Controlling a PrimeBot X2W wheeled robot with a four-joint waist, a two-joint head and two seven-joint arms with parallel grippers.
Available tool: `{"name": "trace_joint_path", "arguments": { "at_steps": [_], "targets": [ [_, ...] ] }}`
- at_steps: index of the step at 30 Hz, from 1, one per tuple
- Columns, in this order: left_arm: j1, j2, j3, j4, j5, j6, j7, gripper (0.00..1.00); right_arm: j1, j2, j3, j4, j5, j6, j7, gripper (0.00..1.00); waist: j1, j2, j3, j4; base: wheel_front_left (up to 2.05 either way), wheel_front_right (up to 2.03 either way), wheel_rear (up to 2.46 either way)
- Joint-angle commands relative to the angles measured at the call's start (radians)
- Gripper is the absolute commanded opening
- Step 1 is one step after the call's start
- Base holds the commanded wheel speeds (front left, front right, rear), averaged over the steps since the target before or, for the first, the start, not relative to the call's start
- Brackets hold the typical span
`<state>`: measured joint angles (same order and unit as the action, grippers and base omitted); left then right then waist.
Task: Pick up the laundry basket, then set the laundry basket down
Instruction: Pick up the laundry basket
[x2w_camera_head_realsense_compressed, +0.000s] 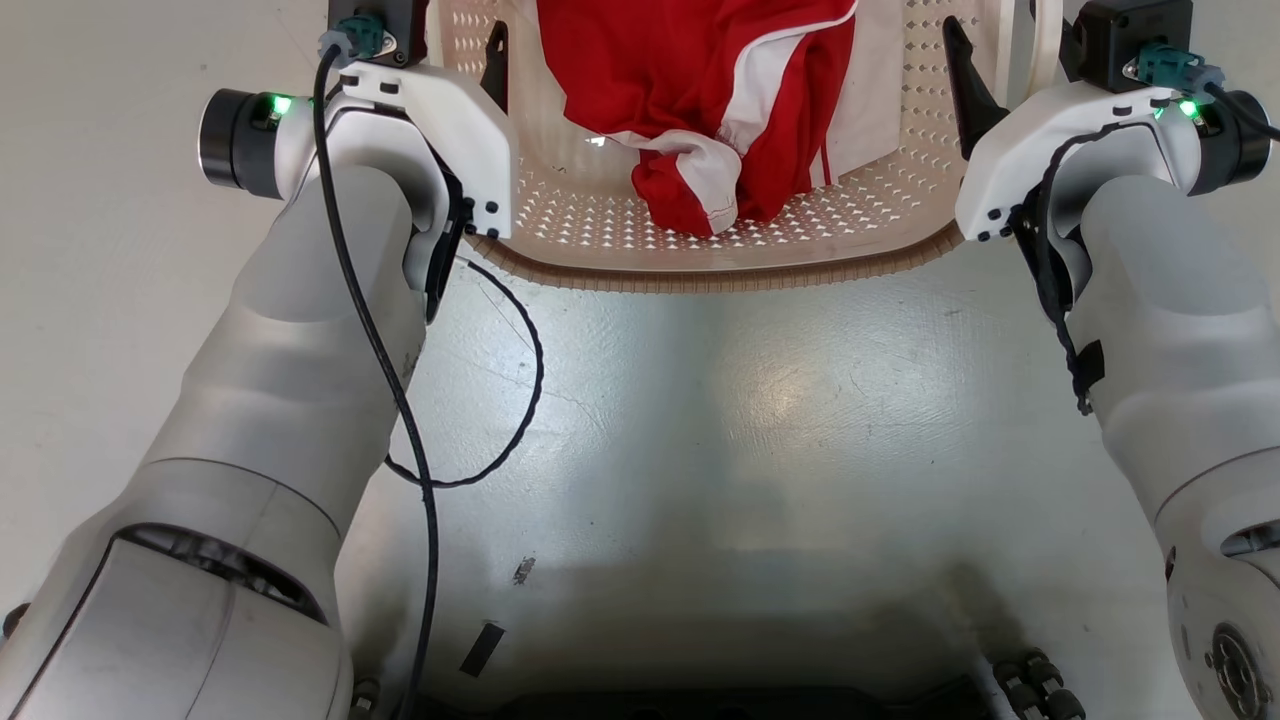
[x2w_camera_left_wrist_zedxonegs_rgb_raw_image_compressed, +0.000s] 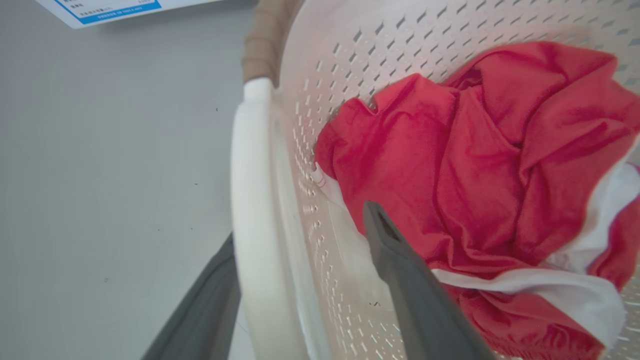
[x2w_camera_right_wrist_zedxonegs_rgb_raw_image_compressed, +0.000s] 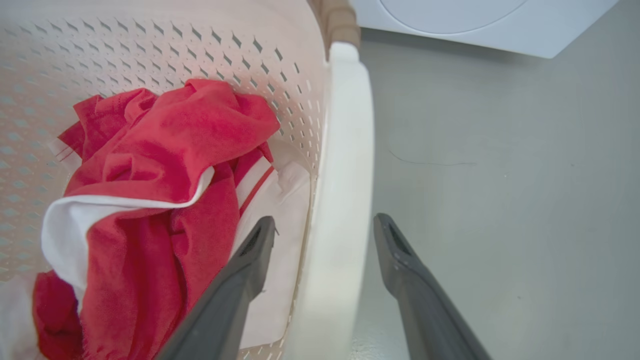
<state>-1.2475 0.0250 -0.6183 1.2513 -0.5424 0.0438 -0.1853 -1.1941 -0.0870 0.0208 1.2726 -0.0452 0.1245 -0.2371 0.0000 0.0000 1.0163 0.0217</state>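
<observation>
The laundry basket (x2w_camera_head_realsense_compressed: 730, 278), cream and perforated with a brown woven-look rim, sits on the floor at the top of the head view. A red and white garment (x2w_camera_head_realsense_compressed: 700, 80) lies inside it. My left gripper (x2w_camera_left_wrist_zedxonegs_rgb_raw_image_compressed: 300, 225) is open and straddles the basket's white left handle (x2w_camera_left_wrist_zedxonegs_rgb_raw_image_compressed: 252, 200), one finger outside and one finger (x2w_camera_head_realsense_compressed: 495, 55) inside the wall. My right gripper (x2w_camera_right_wrist_zedxonegs_rgb_raw_image_compressed: 325, 222) is open too, its fingers on either side of the white right handle (x2w_camera_right_wrist_zedxonegs_rgb_raw_image_compressed: 345, 175), with the inner finger (x2w_camera_head_realsense_compressed: 965, 80) over the basket. Neither handle is clamped.
Pale grey floor (x2w_camera_head_realsense_compressed: 720, 420) spreads between the basket and my base. A white washer front (x2w_camera_right_wrist_zedxonegs_rgb_raw_image_compressed: 475, 20) stands beyond the basket's right end. A blue and white label (x2w_camera_left_wrist_zedxonegs_rgb_raw_image_compressed: 115, 7) shows beyond its left end. A black cable (x2w_camera_head_realsense_compressed: 500, 420) loops off my left forearm.
</observation>
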Motion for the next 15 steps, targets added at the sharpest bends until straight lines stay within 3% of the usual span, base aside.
{"name": "trace_joint_path", "arguments": {
  "at_steps": [1, 2, 3, 15],
  "targets": [
    [-0.007, 0.025, 0.004, -0.003, -0.006, 0.006, -0.008, 0.81, 0.025, 0.027, 0.004, -0.004, -0.007, 0.006, -0.003, 0.81, 0.0, 0.0, 0.0, 0.0, 0.0, 0.0, 0.0],
    [-0.009, 0.025, 0.002, -0.001, -0.008, 0.005, -0.008, 0.37, 0.026, 0.027, 0.001, -0.003, -0.005, 0.006, -0.005, 0.03, 0.0, 0.0, 0.001, 0.0, 0.0, 0.0, 0.0],
    [-0.011, 0.025, -0.006, 0.001, -0.003, 0.006, -0.007, 0.0, 0.028, 0.028, -0.004, -0.003, -0.002, 0.006, -0.007, 0.0, 0.0, 0.0, 0.001, 0.0, 0.0, 0.0, 0.0],
    [0.01, 0.025, -0.021, 0.022, -0.023, 0.01, -0.018, 0.0, 0.071, 0.034, -0.021, 0.011, -0.006, 0.006, 0.025, 0.0, 0.0, 0.0, -0.039, -0.011, 0.0, 0.0, 0.0]
  ]
}}
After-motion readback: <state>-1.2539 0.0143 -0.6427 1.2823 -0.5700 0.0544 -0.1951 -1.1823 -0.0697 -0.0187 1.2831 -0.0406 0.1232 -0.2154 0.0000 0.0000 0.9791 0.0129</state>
